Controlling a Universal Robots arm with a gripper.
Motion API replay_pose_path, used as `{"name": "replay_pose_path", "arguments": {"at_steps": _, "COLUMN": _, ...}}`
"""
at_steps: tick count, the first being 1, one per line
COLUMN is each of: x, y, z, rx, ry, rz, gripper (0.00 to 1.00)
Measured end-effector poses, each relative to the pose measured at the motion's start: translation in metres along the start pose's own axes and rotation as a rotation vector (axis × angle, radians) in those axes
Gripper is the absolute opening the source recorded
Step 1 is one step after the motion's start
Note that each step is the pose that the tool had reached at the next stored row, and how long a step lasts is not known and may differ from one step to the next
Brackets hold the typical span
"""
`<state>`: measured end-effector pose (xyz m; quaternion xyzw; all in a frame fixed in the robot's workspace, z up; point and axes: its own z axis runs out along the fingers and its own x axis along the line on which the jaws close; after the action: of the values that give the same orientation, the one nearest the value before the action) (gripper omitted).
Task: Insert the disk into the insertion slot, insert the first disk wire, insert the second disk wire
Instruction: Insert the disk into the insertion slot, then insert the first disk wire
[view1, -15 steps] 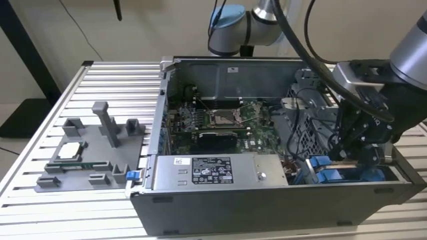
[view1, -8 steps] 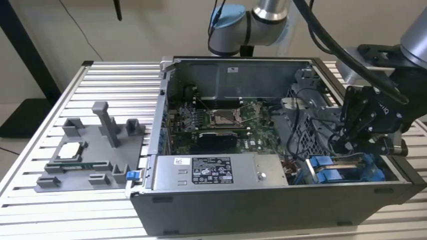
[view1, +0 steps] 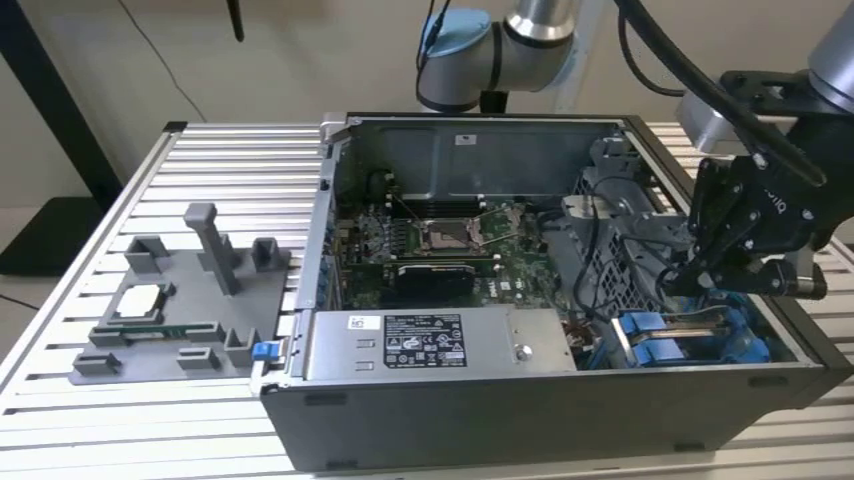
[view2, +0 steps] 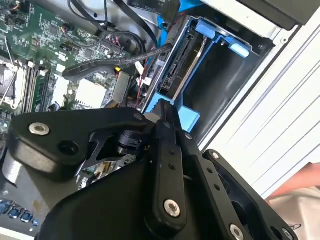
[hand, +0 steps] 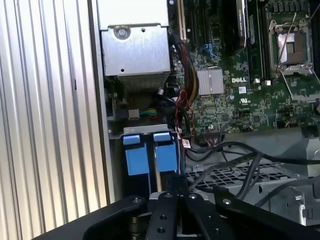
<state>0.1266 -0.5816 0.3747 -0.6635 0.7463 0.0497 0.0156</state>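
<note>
The disk (view1: 667, 345) sits in its blue carrier inside the insertion slot (view1: 621, 265), at the case's front corner on the exterior view's right. In the second wrist view the disk's connector edge (view2: 181, 57) faces out of the blue frame. A black wire (view2: 115, 62) reaches toward that edge, and I cannot tell whether it is plugged in. My gripper (view1: 687, 285) hangs just above the blue carrier (hand: 166, 160) and looks shut (view2: 164, 111), with nothing visible in it. Blue latch tabs (hand: 131, 139) mark the slot's mouth.
The labelled grey power-supply box (view1: 427, 345) lies beside the slot, and the motherboard (view1: 441, 240) is behind it. Loose black cables (hand: 235, 165) cross the perforated cage. A grey fixture (view1: 187, 300) with parts stands on the slatted table (view1: 200, 430) at the exterior view's left.
</note>
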Motion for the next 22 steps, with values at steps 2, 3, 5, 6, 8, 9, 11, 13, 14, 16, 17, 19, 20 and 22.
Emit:
{"name": "replay_pose_path", "arguments": {"at_steps": 2, "x": -0.001, "y": 0.0003, "z": -0.0036, "rx": 0.0042, "ry": -0.0006, "rz": 0.001, "gripper": 0.0}}
{"name": "replay_pose_path", "arguments": {"at_steps": 3, "x": -0.0016, "y": 0.0005, "z": -0.0045, "rx": 0.0077, "ry": -0.0014, "rz": 0.001, "gripper": 0.0}}
{"name": "replay_pose_path", "arguments": {"at_steps": 5, "x": -0.0033, "y": 0.0006, "z": -0.0058, "rx": 0.0182, "ry": -0.0031, "rz": 0.003, "gripper": 0.0}}
{"name": "replay_pose_path", "arguments": {"at_steps": 6, "x": -0.004, "y": 0.0008, "z": -0.0064, "rx": 0.0236, "ry": -0.0042, "rz": 0.005, "gripper": 0.0}}
{"name": "replay_pose_path", "arguments": {"at_steps": 8, "x": -0.0056, "y": 0.0011, "z": -0.0076, "rx": 0.034, "ry": -0.0064, "rz": 0.007, "gripper": 0.0}}
{"name": "replay_pose_path", "arguments": {"at_steps": 9, "x": -0.0064, "y": 0.0014, "z": -0.0083, "rx": 0.0383, "ry": -0.0079, "rz": 0.008, "gripper": 0.0}}
{"name": "replay_pose_path", "arguments": {"at_steps": 11, "x": -0.0076, "y": 0.0019, "z": -0.0103, "rx": 0.044, "ry": -0.0105, "rz": 0.009, "gripper": 0.0}}
{"name": "replay_pose_path", "arguments": {"at_steps": 13, "x": -0.0089, "y": 0.0027, "z": -0.0129, "rx": 0.0475, "ry": -0.0141, "rz": 0.009, "gripper": 0.0}}
{"name": "replay_pose_path", "arguments": {"at_steps": 14, "x": -0.0095, "y": 0.0032, "z": -0.0138, "rx": 0.0494, "ry": -0.016, "rz": 0.01, "gripper": 0.0}}
{"name": "replay_pose_path", "arguments": {"at_steps": 16, "x": -0.0108, "y": 0.004, "z": -0.0154, "rx": 0.0544, "ry": -0.0202, "rz": 0.011, "gripper": 0.0}}
{"name": "replay_pose_path", "arguments": {"at_steps": 17, "x": -0.0115, "y": 0.0044, "z": -0.016, "rx": 0.0575, "ry": -0.0226, "rz": 0.012, "gripper": 0.0}}
{"name": "replay_pose_path", "arguments": {"at_steps": 19, "x": -0.0126, "y": 0.0056, "z": -0.0176, "rx": 0.0639, "ry": -0.0273, "rz": 0.013, "gripper": 0.0}}
{"name": "replay_pose_path", "arguments": {"at_steps": 20, "x": -0.013, "y": 0.0064, "z": -0.0186, "rx": 0.0671, "ry": -0.0291, "rz": 0.013, "gripper": 0.0}}
{"name": "replay_pose_path", "arguments": {"at_steps": 22, "x": -0.0139, "y": 0.0085, "z": -0.021, "rx": 0.0738, "ry": -0.0314, "rz": 0.012, "gripper": 0.0}}
